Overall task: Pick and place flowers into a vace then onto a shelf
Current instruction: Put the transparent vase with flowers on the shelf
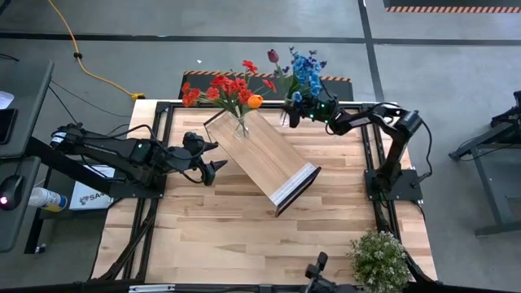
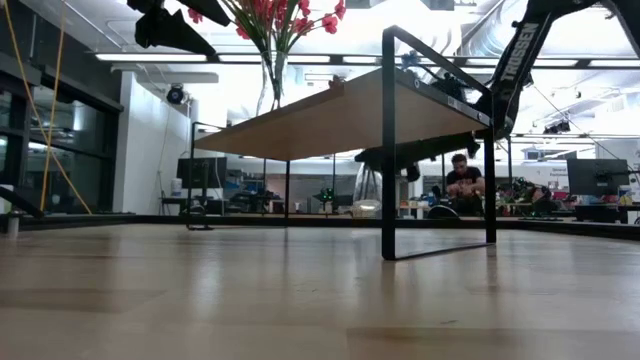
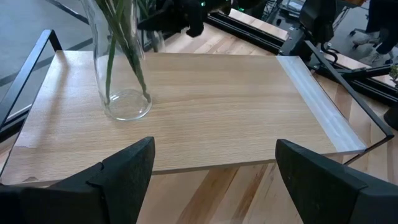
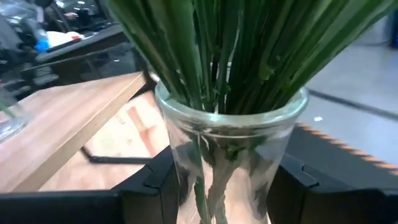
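The light-wood shelf [image 1: 264,155] stands slanted on its dark frame legs at mid-table, with its white end [image 1: 295,185] toward the near right. A clear glass vase [image 1: 241,124] with red and orange flowers [image 1: 228,88] stands by its base on the shelf's far-left end [image 3: 124,93]. My left gripper [image 1: 213,156] hovers open just off the shelf's left edge [image 3: 214,155]. A second glass vase [image 4: 230,143] with blue, purple and maroon flowers [image 1: 305,69] stands upright by the table's far edge, beyond the shelf. My right gripper [image 1: 299,110] is shut on it. My right gripper pinches the second vase's glass body [image 4: 186,168], below its rim, between the two fingers [image 4: 146,183], one on each side. The fingers come in level from the table's right. The vase stays upright, stems inside; whether its base rests on the table I cannot tell.
A bushy pale-green potted plant [image 1: 378,259] stands at the table's near right corner. Dark rails [image 1: 167,114] frame the table. Bare tabletop lies near of the shelf [image 1: 236,236]. A person [image 2: 462,180] sits in the room beyond.
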Tool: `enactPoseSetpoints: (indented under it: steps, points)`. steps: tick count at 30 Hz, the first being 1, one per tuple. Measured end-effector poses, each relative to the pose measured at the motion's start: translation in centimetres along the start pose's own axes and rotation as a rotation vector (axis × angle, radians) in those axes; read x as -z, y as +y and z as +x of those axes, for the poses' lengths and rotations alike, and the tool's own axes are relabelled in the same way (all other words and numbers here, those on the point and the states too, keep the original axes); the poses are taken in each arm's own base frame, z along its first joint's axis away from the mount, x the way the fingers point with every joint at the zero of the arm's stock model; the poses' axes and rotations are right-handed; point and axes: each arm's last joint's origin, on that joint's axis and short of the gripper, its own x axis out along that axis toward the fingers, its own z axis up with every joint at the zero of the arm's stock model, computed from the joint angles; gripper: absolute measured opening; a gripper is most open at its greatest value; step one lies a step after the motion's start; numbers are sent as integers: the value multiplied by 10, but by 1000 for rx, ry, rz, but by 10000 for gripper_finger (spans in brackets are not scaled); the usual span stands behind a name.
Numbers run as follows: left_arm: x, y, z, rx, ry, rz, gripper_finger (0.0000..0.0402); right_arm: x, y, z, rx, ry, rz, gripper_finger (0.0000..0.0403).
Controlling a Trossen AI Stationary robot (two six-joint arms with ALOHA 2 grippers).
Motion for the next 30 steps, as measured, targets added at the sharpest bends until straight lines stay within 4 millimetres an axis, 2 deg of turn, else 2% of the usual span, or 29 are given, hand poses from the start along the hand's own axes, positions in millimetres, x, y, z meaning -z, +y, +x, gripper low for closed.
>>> enactPoseSetpoints:
  steps: [16, 22, 30]
  points:
    - [0, 0, 0, 4, 2, 0, 367, -47, 17, -30, 157, -23, -53, 160]
    - [0, -1, 0, 20, 11, -1, 367, -68, 23, -51, 233, -40, -63, 160]
    - [0, -1, 0, 20, 11, -1, 367, -97, 42, -83, 224, -87, -73, 160]
